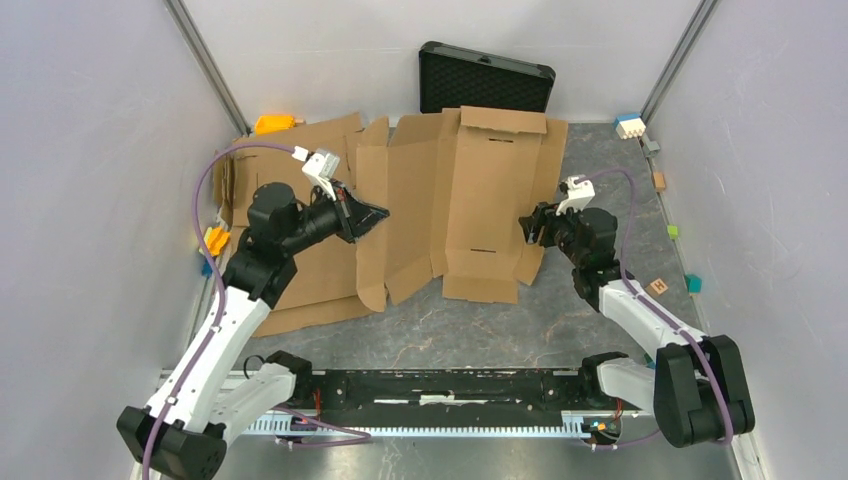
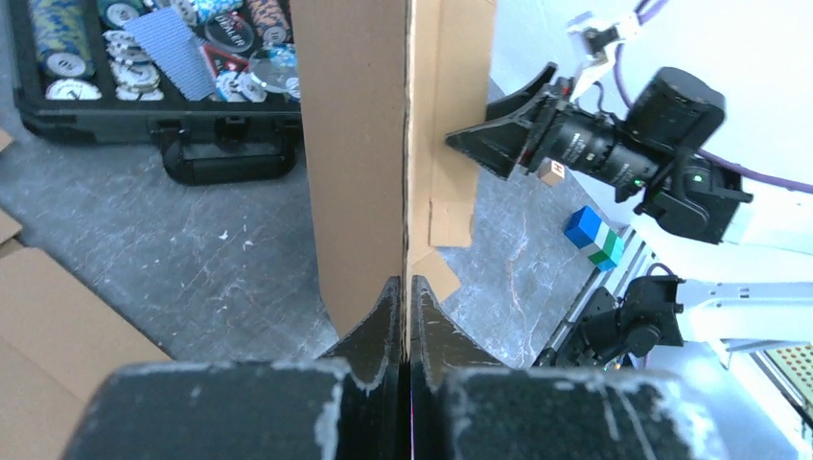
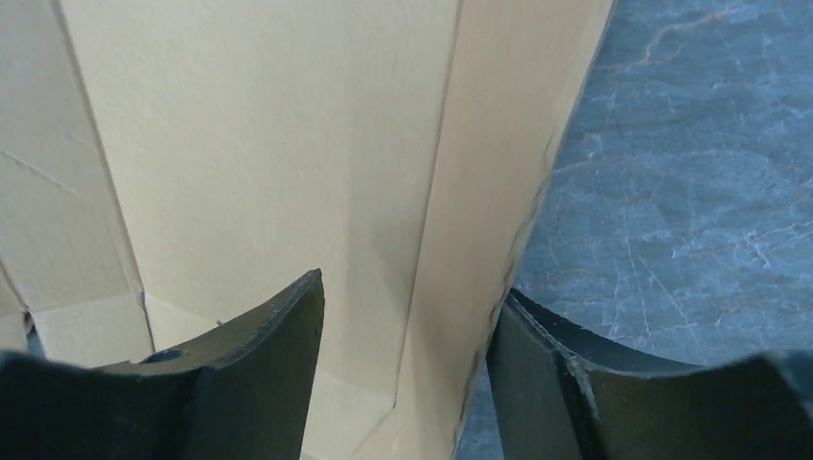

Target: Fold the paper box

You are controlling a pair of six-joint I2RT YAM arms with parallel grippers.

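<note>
The paper box (image 1: 480, 200) is plain brown cardboard, matt and unprinted, with pressed creases. Where its cut edge sits between the fingers of the left gripper (image 2: 406, 287), it looks rough and darker. Those fingers are black matt plastic, grainy, with whitish scuffs along their edges. The right gripper (image 3: 410, 287) has smoother dark plastic fingers with a dull sheen. Beside it, the worktop (image 3: 690, 172) is a grey, marbled, stone-look surface, matt, with fine pale scratches. Beyond the left gripper, a black hard case (image 2: 86, 120) of textured plastic holds glossy, colourful poker chips (image 2: 58, 38).
</note>
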